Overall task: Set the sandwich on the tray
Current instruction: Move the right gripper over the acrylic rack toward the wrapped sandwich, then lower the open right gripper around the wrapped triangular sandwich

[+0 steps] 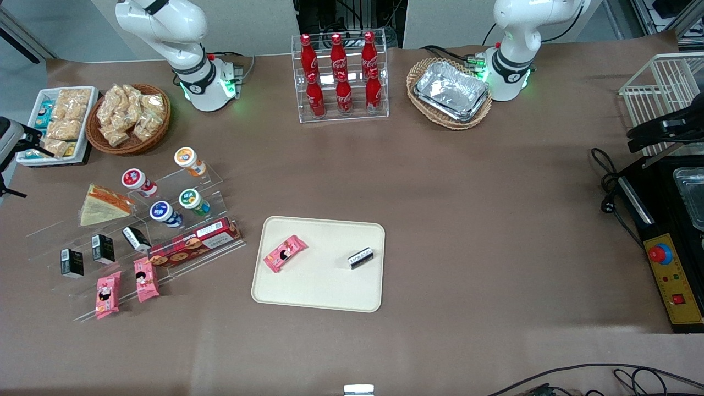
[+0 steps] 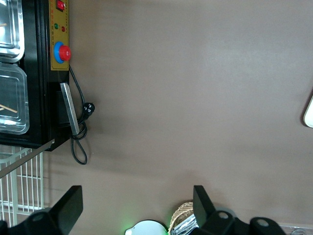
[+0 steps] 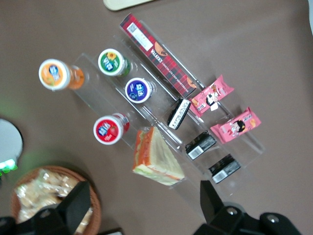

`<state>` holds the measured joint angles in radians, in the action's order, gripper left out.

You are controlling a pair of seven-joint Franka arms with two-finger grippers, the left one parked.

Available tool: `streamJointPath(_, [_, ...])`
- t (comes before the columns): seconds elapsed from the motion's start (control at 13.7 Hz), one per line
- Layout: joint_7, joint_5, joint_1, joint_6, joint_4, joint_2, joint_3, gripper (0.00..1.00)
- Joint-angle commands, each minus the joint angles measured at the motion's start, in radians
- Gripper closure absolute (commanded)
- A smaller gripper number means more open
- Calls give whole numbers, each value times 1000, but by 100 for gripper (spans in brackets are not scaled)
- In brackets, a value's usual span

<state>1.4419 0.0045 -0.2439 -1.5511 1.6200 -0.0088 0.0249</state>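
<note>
A brown tabletop (image 1: 467, 220) fills the front view, with pale wall panels along the upper edge of the frame. In the lower middle of that frame lies the cream tray (image 1: 319, 291), holding a pink snack packet (image 1: 284, 253) and a small black packet (image 1: 361, 257). The sandwich (image 1: 104, 204) is not on it: it sits on a clear stepped display rack (image 1: 181, 181) toward the working arm's end of the tabletop, mid-height in the frame, beside a red-lidded cup (image 1: 135, 180).

The right wrist view shows the end effector (image 3: 144, 187): its fingers stand wide apart and hold nothing, hanging above the sandwich. The left wrist view shows the steel pans (image 2: 11, 93) inside the black appliance.

In the upper part of the front view, one wicker basket (image 1: 129, 118) holds bagged snacks, another (image 1: 451, 91) holds foil trays, and a clear rack (image 1: 341, 74) holds six red cola bottles.
</note>
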Motion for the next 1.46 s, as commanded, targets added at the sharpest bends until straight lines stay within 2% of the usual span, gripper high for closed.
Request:
streamJointPath(0.0, [149,-1,-14,-55,63,-23,6,0])
streamJointPath(0.37, [271,-1,-29,-282,366,-180,1,0])
streamJointPath(0.66, [295,-1,-31,-328,458,-227,0,0])
streamJointPath(0.95, [345,-1,-83,-452,615,-281,-2,0])
streamJointPath(1.39, [359,0,-106,-601,724,-280,-5,0])
